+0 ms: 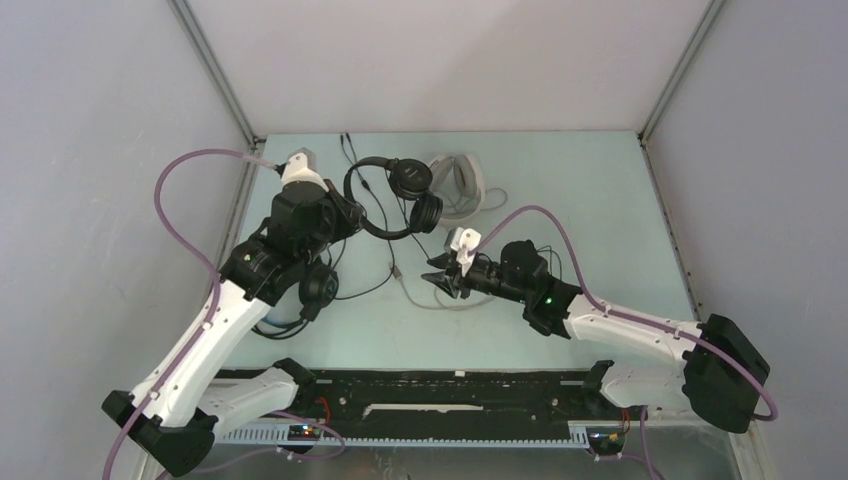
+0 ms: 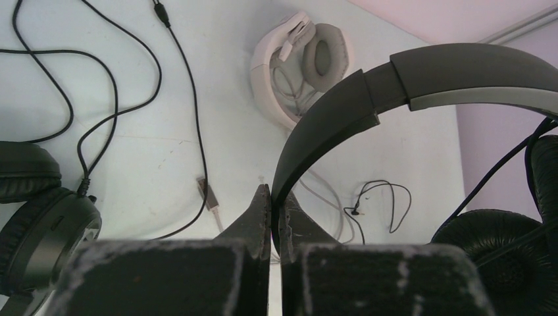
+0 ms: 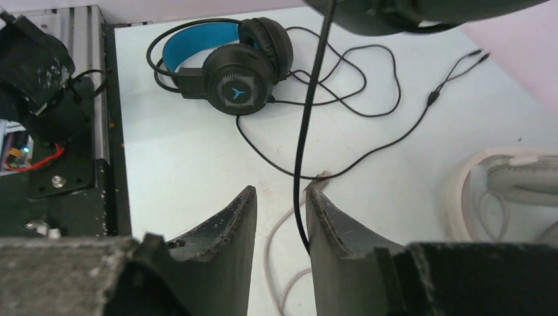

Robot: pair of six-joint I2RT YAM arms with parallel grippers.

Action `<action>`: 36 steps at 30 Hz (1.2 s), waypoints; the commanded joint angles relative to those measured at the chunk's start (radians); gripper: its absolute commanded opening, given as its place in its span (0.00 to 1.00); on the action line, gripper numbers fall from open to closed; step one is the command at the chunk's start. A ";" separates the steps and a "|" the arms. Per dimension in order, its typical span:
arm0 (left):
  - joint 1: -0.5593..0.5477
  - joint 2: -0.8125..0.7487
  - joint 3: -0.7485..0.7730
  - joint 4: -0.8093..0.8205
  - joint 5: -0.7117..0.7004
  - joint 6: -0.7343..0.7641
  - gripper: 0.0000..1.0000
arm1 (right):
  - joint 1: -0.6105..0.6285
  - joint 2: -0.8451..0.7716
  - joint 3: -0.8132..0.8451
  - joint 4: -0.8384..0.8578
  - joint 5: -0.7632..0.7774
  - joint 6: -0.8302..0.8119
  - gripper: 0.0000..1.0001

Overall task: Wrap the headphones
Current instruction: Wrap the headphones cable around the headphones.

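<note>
My left gripper [image 2: 275, 197] is shut on the headband [image 2: 421, 79] of the all-black headphones [image 1: 400, 195] and holds them lifted at the back left [image 1: 345, 215]. Both ear pads hang to its right. Their thin black cable [image 3: 306, 131] drops between the fingers of my open right gripper [image 3: 281, 192], close to the right finger [image 3: 329, 217]; this gripper sits mid-table [image 1: 438, 278]. The blue-band headphones [image 3: 224, 66] lie on the table under my left arm [image 1: 318, 285]. The white-grey headphones [image 2: 296, 66] lie at the back [image 1: 462, 185].
A pale grey cable [image 3: 279, 230] loops on the table below my right gripper. Loose black cables with a USB plug [image 2: 205, 191] and a jack plug [image 2: 355, 212] lie about. A black rail [image 1: 430, 385] runs along the near edge. Enclosure walls stand on three sides.
</note>
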 commanded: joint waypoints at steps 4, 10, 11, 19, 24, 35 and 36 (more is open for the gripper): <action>0.008 -0.042 0.086 0.083 0.068 -0.061 0.00 | -0.014 -0.023 -0.050 0.282 -0.034 -0.141 0.42; 0.009 -0.049 0.075 0.096 0.089 -0.076 0.00 | -0.039 -0.011 -0.050 0.309 -0.081 -0.175 0.43; 0.009 -0.050 0.075 0.100 0.097 -0.079 0.00 | -0.041 -0.005 -0.050 0.312 -0.089 -0.179 0.43; 0.012 -0.051 0.075 0.114 0.127 -0.089 0.00 | -0.046 0.037 -0.050 0.338 -0.074 -0.201 0.40; 0.012 -0.061 0.063 0.139 0.155 -0.092 0.00 | -0.069 0.053 -0.050 0.345 -0.081 -0.213 0.38; 0.055 -0.062 0.058 0.230 0.297 -0.136 0.00 | -0.072 0.119 -0.050 0.331 -0.074 -0.180 0.00; 0.058 -0.063 0.063 0.228 0.289 -0.126 0.00 | -0.071 0.119 -0.050 0.330 -0.071 -0.176 0.00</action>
